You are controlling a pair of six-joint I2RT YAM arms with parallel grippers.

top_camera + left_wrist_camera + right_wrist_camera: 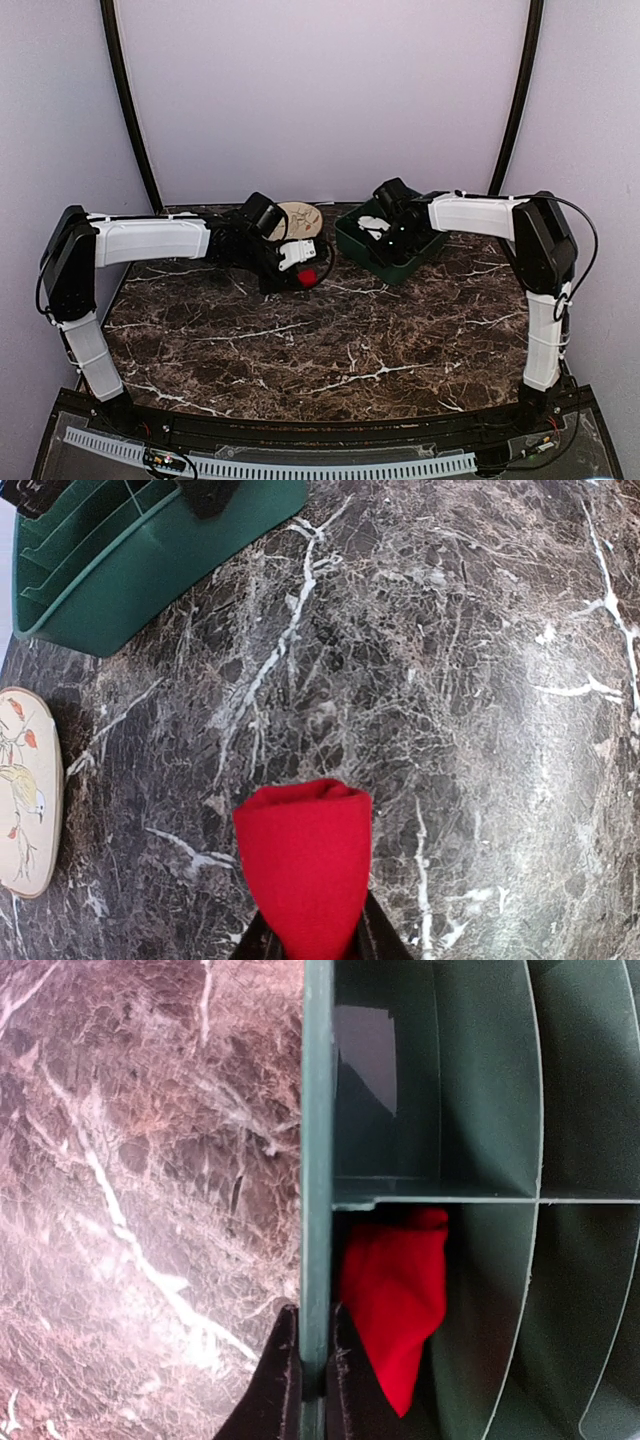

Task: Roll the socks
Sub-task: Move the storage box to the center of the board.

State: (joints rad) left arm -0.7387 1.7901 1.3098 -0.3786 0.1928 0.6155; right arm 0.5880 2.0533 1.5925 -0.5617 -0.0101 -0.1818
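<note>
Dark marble worktop [350, 340] carries a green bin [318, 1110] at the upper right of the top view. Left tool [318, 932] pinches a rolled red sock [305, 860] at centre, probably for carrying binward. Right tool [313, 1332] is clamped on the bin's wall, seemingly steadying it, with the second sock [395, 1310] tucked in the compartment just beside.

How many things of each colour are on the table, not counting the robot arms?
Red: 2, one sock in the left gripper, another sock in the tray
Green: 1, the tray
Cream: 1, the round plate with a bird picture
Total: 4
</note>
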